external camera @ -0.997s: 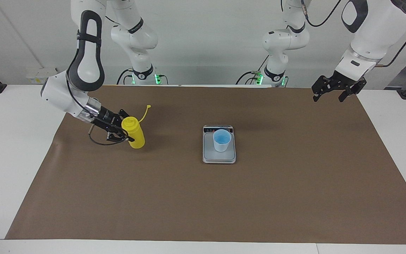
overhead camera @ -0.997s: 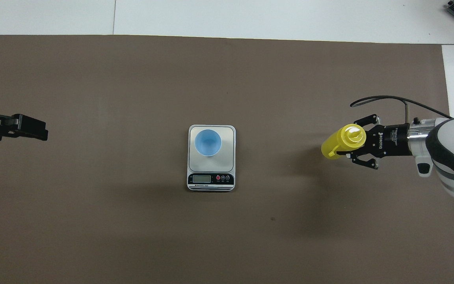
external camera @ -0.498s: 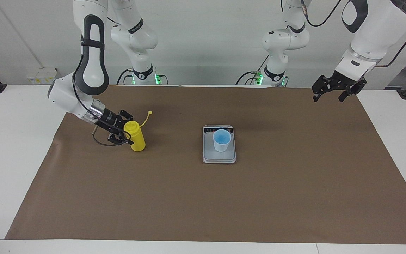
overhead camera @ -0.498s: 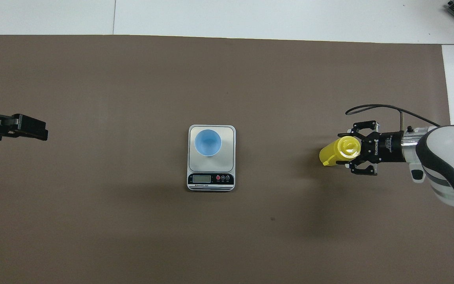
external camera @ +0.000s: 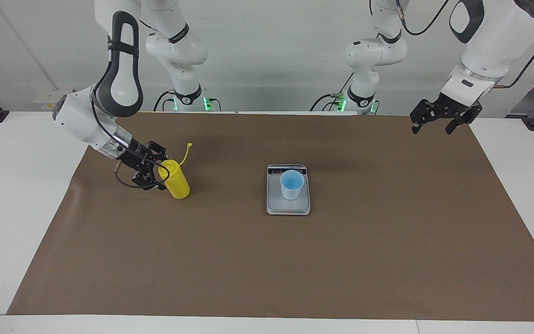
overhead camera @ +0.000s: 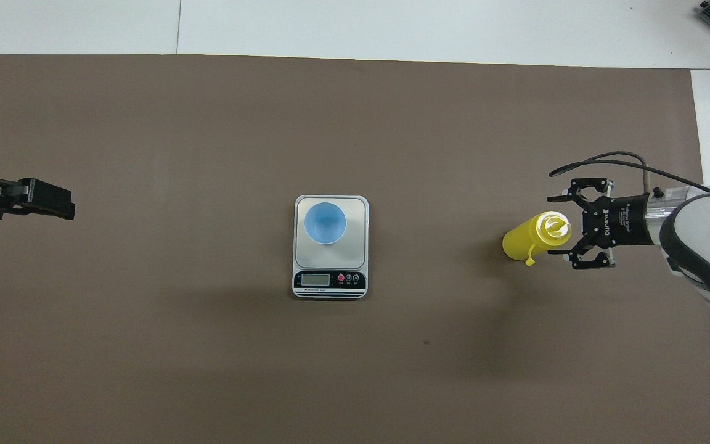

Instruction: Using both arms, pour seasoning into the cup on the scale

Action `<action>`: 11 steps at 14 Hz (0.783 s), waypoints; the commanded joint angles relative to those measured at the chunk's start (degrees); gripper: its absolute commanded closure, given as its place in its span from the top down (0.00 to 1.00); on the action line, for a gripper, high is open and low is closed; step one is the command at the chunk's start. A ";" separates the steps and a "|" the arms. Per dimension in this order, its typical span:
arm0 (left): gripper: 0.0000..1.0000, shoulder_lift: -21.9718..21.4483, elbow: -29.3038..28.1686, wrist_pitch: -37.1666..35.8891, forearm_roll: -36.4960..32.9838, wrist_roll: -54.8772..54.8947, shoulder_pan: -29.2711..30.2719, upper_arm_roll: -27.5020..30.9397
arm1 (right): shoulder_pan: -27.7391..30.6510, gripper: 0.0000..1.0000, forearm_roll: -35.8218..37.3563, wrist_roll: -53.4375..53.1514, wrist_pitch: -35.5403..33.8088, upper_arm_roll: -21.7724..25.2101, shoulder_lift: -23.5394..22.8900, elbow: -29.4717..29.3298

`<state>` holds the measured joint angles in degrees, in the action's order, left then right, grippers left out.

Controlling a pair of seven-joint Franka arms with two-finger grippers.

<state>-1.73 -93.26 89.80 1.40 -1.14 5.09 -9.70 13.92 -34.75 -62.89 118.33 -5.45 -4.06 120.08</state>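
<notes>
Since the earlier frame, we see the right gripper draw back from the seasoning, fingers apart. The cup sits on the scale mid-tabletop. The left gripper waits open.

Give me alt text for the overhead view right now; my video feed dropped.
The right gripper sits open beside the upright yellow squeeze bottle at the right arm's end of the brown mat. At the middle, a light-blue cup stands on the digital kitchen scale. The left gripper waits at the other end.
</notes>
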 commanded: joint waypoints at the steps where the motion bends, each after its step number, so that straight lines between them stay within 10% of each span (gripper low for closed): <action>1: 1.00 -0.47 0.09 -0.50 -0.53 0.27 0.71 -0.40 | 0.58 1.00 7.99 2.94 -0.03 -0.26 3.00 -2.20; 11: 1.00 -0.56 0.09 -0.50 -0.53 0.35 0.71 -0.40 | -5.38 1.00 26.56 31.67 -3.53 -1.93 9.59 -3.27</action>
<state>-1.73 -93.26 89.80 1.40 -1.14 5.09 -9.70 10.56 -11.24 -36.26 116.43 -6.79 4.08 116.81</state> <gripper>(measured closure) 0.000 0.000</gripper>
